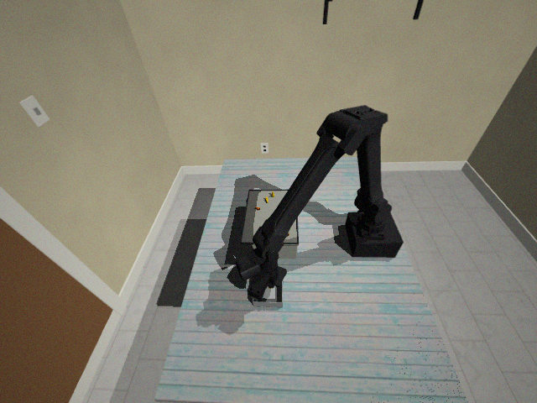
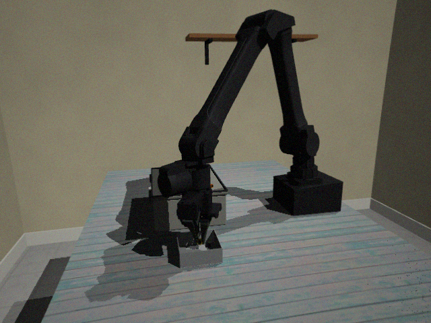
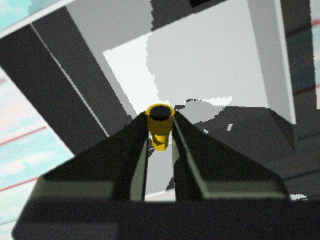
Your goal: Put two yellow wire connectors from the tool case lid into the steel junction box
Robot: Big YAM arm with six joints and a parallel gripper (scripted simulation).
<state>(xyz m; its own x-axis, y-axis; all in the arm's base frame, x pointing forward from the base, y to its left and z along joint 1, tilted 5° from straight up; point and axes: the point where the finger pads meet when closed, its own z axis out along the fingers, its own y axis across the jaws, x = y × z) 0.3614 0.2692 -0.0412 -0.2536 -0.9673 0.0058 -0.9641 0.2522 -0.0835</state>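
My gripper (image 3: 160, 121) is shut on a yellow wire connector (image 3: 160, 126) and holds it low inside the steel junction box (image 3: 200, 65). In the exterior view the fingertips (image 2: 199, 239) reach down into the open grey box (image 2: 196, 253). In the top view the gripper (image 1: 260, 294) covers most of the box (image 1: 268, 299). The tool case's lid (image 1: 271, 217) lies behind, partly hidden by the arm, with yellow connectors (image 1: 266, 200) and an orange one (image 1: 257, 208) on it.
The arm's black base (image 1: 372, 236) stands on the plank table to the right. The dark body of the tool case (image 2: 149, 215) stands just behind the box. A wooden shelf (image 2: 212, 36) hangs on the back wall.
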